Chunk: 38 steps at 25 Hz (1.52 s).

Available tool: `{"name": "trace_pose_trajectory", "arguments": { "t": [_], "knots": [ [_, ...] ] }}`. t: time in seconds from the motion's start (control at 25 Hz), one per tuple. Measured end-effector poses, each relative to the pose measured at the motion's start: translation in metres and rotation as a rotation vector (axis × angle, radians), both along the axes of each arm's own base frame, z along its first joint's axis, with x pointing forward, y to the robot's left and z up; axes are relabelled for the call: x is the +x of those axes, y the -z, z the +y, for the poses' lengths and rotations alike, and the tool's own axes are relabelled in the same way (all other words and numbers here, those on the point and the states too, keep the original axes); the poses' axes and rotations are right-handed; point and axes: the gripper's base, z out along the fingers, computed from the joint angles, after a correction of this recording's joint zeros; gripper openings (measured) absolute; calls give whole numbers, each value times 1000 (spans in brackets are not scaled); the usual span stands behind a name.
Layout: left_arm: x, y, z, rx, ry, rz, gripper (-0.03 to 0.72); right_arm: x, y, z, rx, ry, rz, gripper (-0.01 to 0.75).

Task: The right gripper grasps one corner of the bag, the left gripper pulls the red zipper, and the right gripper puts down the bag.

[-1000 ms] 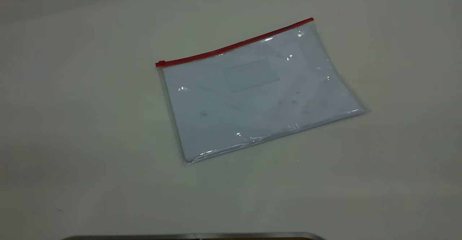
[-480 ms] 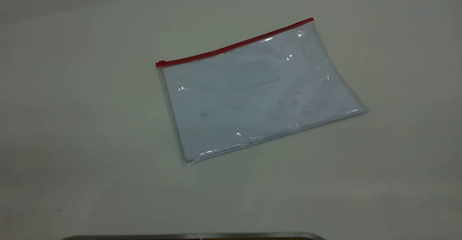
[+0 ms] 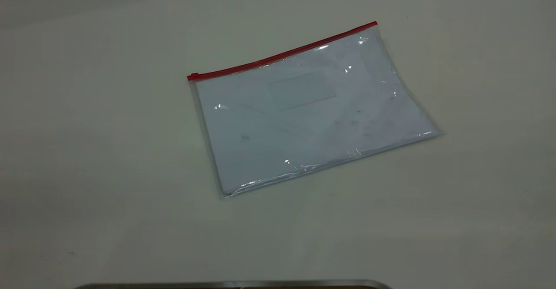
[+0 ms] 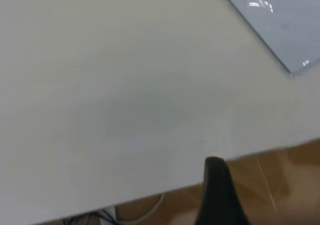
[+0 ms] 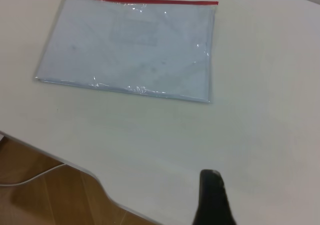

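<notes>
The bag (image 3: 310,111) lies flat on the white desk (image 3: 95,150), slightly skewed, in the far-centre area of the exterior view. It is a clear plastic pouch with white paper inside and a small label pocket (image 3: 302,90) near its upper middle. The red zipper (image 3: 282,55) runs along the far long edge, with its slider tab (image 3: 193,76) at the left end of the strip. The corner (image 3: 376,26) at the right end of the strip rests on the desk, untouched.

Neither arm appears in the exterior view. In the left wrist view, one dark tip of the left hand (image 4: 220,197) shows near the desk edge, well apart from the bag (image 4: 280,20); whether its jaws are spread or pressed together cannot be told. In the right wrist view, one dark tip of the right hand (image 5: 212,200) hangs over bare desk, well apart from the bag (image 5: 132,47); its jaw state likewise cannot be told.
</notes>
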Motion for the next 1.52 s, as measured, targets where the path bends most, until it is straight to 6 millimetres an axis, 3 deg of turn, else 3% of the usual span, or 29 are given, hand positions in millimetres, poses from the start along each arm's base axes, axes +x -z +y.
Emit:
{"name": "trace_pose_trajectory", "arguments": {
  "t": [0.2, 1.2, 1.52],
  "knots": [
    [-8, 1, 2, 1, -9, -63, 565, 0, 0, 0, 0, 0, 0, 560],
    [-8, 1, 2, -1, -10, -62, 565, -6, 1, -1, -5, 3, -39, 560],
    [-8, 1, 2, -1, -11, -62, 565, -2, 2, -17, 11, 229, -24, 560]
  ]
}}
